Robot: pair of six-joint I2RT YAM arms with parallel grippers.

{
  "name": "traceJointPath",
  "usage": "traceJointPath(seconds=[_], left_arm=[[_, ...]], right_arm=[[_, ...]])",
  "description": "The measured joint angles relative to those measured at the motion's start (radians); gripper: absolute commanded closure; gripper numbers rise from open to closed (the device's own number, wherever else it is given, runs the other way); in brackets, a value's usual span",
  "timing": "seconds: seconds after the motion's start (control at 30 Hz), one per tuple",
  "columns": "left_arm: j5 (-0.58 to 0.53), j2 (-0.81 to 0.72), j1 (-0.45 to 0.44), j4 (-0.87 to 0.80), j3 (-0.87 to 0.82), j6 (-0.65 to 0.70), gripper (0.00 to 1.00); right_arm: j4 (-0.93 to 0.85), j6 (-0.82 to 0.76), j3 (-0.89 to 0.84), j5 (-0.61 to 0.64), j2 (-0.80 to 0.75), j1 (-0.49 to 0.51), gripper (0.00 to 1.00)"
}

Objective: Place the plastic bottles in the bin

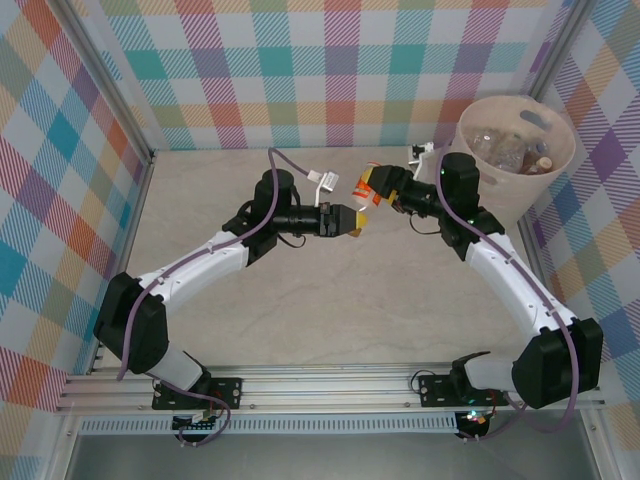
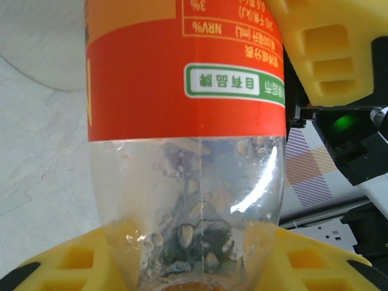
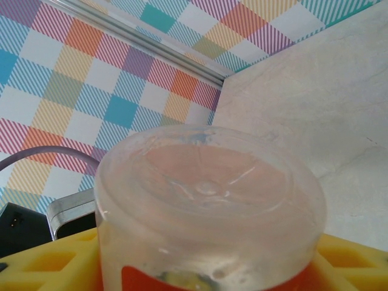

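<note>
Right gripper (image 1: 380, 186) is clamped across the labelled body of the orange bottle (image 2: 182, 79). Left gripper (image 1: 352, 220) is pinching its neck end. Likely a mid-air handover, since the bin (image 1: 532, 192) sits just behind the right jaws, with bottles (image 1: 505, 150) inside.

Clear bottle (image 2: 188, 182) with orange-red label (image 2: 139, 79), yellow gripper fingers (image 3: 48, 260), cream-white bin (image 1: 560, 172), pastel checked walls (image 1: 300, 70), pale marbled tabletop (image 1: 300, 300)

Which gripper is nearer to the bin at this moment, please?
Right. The right gripper, around an orange-labelled bottle, sits just left of the bin; the left gripper is farther out, toward the middle of the table.
</note>
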Motion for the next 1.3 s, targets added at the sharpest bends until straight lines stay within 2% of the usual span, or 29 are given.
traceJointPath(seconds=[0.07,0.1,0.17,0.23,0.27,0.33,0.53,0.67,0.77,1.03,1.3], left_arm=[[0.0,0.001,-0.001,0.001,0.0,0.0,0.71],[-0.001,0.001,-0.002,0.002,0.0,0.001,0.65],[-0.001,0.001,-0.002,0.002,0.0,0.001,0.44],[-0.005,0.001,-0.006,-0.001,0.001,0.002,0.19],[-0.004,0.001,-0.006,-0.001,0.001,0.003,0.11],[-0.012,0.0,-0.006,-0.003,0.002,0.004,0.03],[-0.068,-0.045,-0.006,-0.066,0.002,0.053,0.0],[-0.098,-0.073,-0.006,-0.085,0.002,0.075,0.0],[-0.113,-0.072,-0.006,-0.098,0.002,0.082,0.0],[-0.131,-0.049,-0.006,-0.131,0.012,0.086,0.0],[-0.132,0.041,-0.006,-0.213,0.114,0.086,0.0]], right_arm=[[-0.006,0.0,0.004,0.003,0.0,0.0,0.43],[-0.008,0.0,0.005,0.003,0.0,0.0,0.43],[-0.019,-0.002,0.007,0.015,-0.004,0.0,0.45],[-0.048,-0.024,0.014,0.041,-0.014,0.002,0.46],[-0.067,-0.043,0.023,0.059,-0.018,0.003,0.46],[-0.141,-0.1,0.068,0.117,-0.027,-0.006,0.46],[-0.351,-0.307,0.295,0.341,-0.076,-0.139,0.47],[-0.416,-0.43,0.416,0.5,-0.117,-0.269,0.46],[-0.436,-0.519,0.487,0.615,-0.119,-0.322,0.45],[-0.404,-0.734,0.539,0.91,-0.026,-0.403,0.46],[-0.216,-0.944,0.502,1.115,0.11,-0.459,0.46]])
